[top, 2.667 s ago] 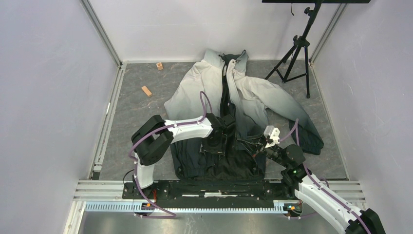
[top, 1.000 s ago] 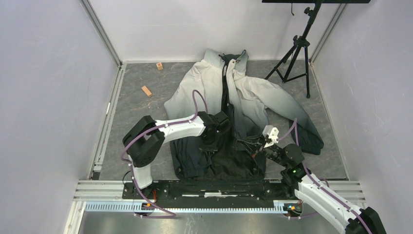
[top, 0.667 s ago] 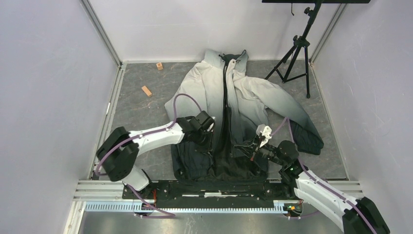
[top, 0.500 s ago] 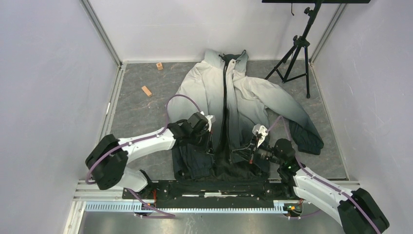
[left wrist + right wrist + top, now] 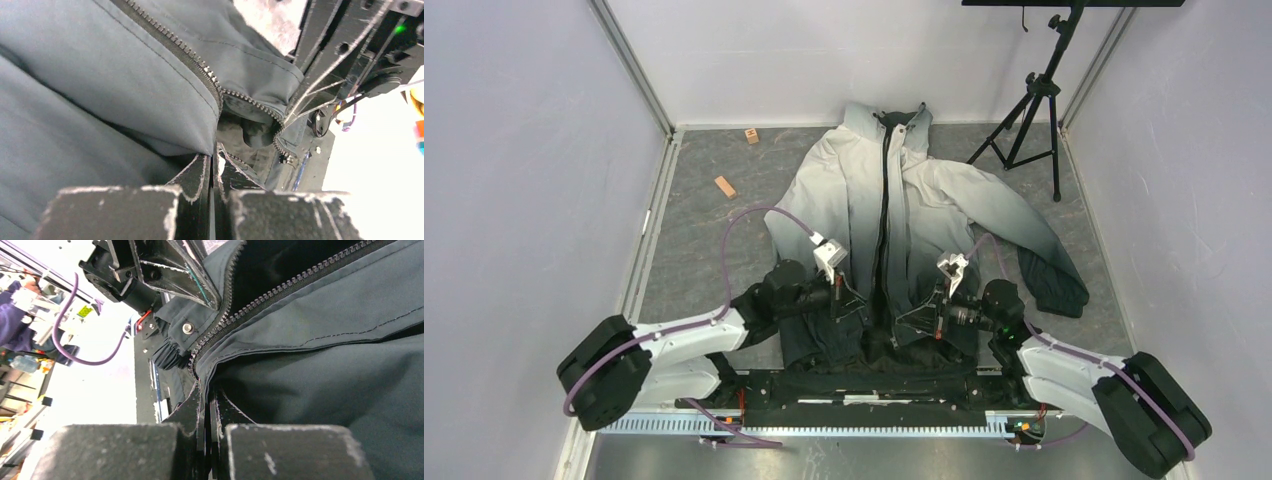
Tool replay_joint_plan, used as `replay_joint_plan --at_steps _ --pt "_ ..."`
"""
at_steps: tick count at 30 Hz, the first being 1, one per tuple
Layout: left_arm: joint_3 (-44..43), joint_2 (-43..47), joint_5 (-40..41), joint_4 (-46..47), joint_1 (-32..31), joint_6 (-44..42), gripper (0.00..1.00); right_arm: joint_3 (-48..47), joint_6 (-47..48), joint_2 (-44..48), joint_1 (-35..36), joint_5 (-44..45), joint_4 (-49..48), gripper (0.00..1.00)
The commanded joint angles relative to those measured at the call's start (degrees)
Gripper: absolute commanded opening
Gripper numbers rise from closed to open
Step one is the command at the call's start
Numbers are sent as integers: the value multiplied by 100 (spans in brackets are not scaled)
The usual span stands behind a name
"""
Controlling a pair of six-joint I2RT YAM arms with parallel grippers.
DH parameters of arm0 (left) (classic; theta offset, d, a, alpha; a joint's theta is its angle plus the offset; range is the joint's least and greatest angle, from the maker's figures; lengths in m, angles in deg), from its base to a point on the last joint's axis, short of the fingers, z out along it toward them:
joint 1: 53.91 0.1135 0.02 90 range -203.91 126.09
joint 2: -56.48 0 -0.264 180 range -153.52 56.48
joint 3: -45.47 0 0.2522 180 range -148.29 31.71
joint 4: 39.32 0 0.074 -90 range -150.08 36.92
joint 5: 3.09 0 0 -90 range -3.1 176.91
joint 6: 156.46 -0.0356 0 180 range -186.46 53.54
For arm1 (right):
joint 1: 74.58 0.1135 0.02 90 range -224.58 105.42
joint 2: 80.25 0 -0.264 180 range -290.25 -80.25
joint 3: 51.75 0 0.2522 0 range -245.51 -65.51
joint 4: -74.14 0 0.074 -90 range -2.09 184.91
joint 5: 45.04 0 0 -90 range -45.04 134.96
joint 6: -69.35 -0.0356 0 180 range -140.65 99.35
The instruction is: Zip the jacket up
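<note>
The jacket (image 5: 924,190) lies flat with its pale collar at the far end and its black hem toward me. Its dark zipper (image 5: 886,200) runs down the middle. My left gripper (image 5: 854,305) is shut on the left front edge just above the hem. In the left wrist view the jacket fabric (image 5: 100,75) folds down into the shut left gripper (image 5: 215,155), zipper teeth (image 5: 170,40) beside it. My right gripper (image 5: 914,312) is shut on the right front edge, and the right wrist view shows that right gripper (image 5: 206,390) pinching the fabric under the zipper teeth (image 5: 280,290). Near the hem the two zipper halves lie apart.
Two small wooden blocks (image 5: 725,186) (image 5: 751,135) lie on the grey floor left of the jacket. A black tripod (image 5: 1034,100) stands at the back right. White walls close in three sides, and the metal rail (image 5: 644,385) runs along the near edge.
The left gripper has risen and the right gripper has come down. The left gripper has shut on the left front edge. The front panels now lie straighter and closer together.
</note>
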Motion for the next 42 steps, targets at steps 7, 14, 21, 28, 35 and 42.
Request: replay_joint_plan --at_steps 7,14,21,28,35,42 --pt "920 305 -135 3233 1 -922 2 747 -1113 -719 -105 -297 -2409 0" --pt "876 -518 -532 4396 1 -389 2 907 -1170 -974 -109 97 -3307 0" --pt "887 -591 -558 4466 1 -370 2 1078 -1138 -1205 -113 466 -3459 0" --pt "880 -445 -531 4279 5 -385 2 1196 -1310 -1549 -118 542 -4155 0" --pt "986 -95 -230 4162 3 -303 2 1546 -1355 -1502 -274 613 -4449 0" --pt "1050 14 -63 4335 1 -117 2 1467 -1410 -1483 -275 631 -4607 0"
